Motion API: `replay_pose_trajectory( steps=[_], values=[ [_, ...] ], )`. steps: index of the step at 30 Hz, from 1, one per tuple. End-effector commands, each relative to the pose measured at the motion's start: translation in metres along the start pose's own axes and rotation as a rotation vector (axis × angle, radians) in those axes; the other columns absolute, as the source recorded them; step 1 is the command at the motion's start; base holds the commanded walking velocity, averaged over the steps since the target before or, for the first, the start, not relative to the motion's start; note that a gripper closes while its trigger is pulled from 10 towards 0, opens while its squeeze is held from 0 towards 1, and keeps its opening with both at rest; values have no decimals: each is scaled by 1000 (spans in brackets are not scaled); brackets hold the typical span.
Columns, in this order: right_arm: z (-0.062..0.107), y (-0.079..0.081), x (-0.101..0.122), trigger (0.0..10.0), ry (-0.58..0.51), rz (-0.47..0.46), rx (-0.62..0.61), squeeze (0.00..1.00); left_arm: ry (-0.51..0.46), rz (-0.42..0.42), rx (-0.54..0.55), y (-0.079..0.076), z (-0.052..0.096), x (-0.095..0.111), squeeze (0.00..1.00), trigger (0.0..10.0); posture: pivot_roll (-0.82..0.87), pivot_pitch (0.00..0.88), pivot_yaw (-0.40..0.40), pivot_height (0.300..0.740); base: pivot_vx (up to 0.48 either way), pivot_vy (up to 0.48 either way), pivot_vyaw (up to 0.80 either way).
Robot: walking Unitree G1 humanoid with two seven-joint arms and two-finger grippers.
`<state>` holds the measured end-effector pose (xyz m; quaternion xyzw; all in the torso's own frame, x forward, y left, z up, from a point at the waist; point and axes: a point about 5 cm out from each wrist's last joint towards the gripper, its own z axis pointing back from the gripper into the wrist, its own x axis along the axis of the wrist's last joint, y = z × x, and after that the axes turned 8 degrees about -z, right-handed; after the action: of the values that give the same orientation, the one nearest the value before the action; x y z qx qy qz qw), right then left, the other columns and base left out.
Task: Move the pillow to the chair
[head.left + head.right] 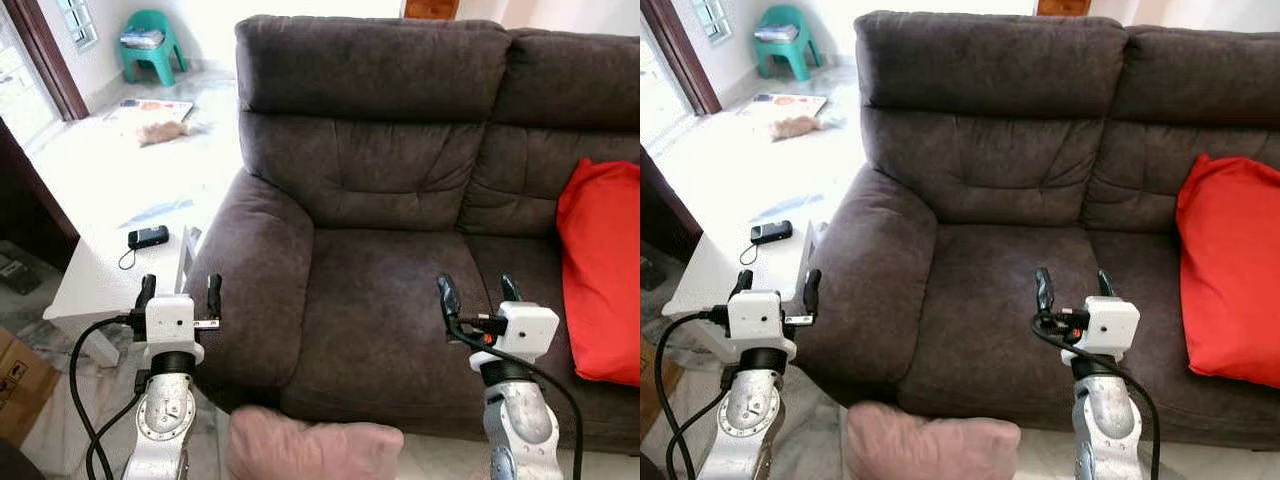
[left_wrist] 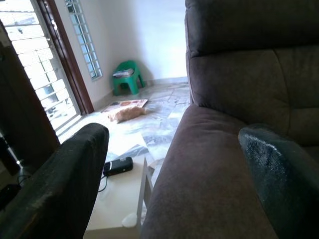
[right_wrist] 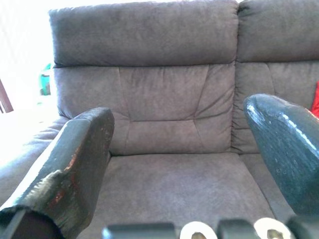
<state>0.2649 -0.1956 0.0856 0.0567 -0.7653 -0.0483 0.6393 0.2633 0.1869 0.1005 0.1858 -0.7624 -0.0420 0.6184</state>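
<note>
Pink pillow (image 1: 315, 450) at the near edge, on the floor just in front of the sofa (image 1: 400, 200), cut off by the frame so only the upper part visible; between the two arms, touched by neither. Left gripper (image 1: 180, 292) raised beside the sofa's left armrest, fingers wide apart, holding nothing. Right gripper (image 1: 477, 292) raised over the near part of the left seat cushion, fingers also wide and holding nothing. Red cushion (image 1: 603, 270) leaning on the right seat of the sofa, cut off at the right edge. Left of the armrest, a white low table (image 1: 105, 275), partly hidden by the left arm and its black cable, with a small black device (image 1: 148, 237) and its thin cord on top. Far left, on the pale tiled floor (image 1: 150, 170), a green plastic chair (image 1: 152, 45) against the wall, well apart from the pillow, with something flat lying on its seat, too small to tell what. Between chair and table, a flat printed sheet (image 1: 150, 108) on the floor and a brownish furry shape (image 1: 165, 131) beside it, blurred, hard to make out. Dark door frame (image 1: 45, 55) along the far left edge.
</note>
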Motion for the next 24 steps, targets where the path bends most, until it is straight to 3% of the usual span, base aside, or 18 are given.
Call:
replay_pose_trajectory(
  steps=[1, 8, 14, 24],
  values=[
    [-3, -2, 2, 10000, 1, 4, -8, 0, 9, 3, 3, 4, 0, 0, 0, 10000, 2, 0, -8, 740, 0, 0, 0],
    [-4, -12, -7, 10000, 67, 52, 20, 0, 35, 16, -47, -3, 1, -3, 0, 10000, 10, 23, -10, 740, 0, 0, 0],
    [-11, -27, 1, 10000, 64, 88, 18, 0, 42, 19, -60, -2, 2, -3, 0, 10000, 2, 32, -12, 740, 0, 0, 0],
    [-20, -4, 2, 10000, 38, 43, 52, 0, 40, 30, -69, -2, -2, -1, 0, 10000, 9, 50, -4, 740, 0, 0, 0]
  ],
)
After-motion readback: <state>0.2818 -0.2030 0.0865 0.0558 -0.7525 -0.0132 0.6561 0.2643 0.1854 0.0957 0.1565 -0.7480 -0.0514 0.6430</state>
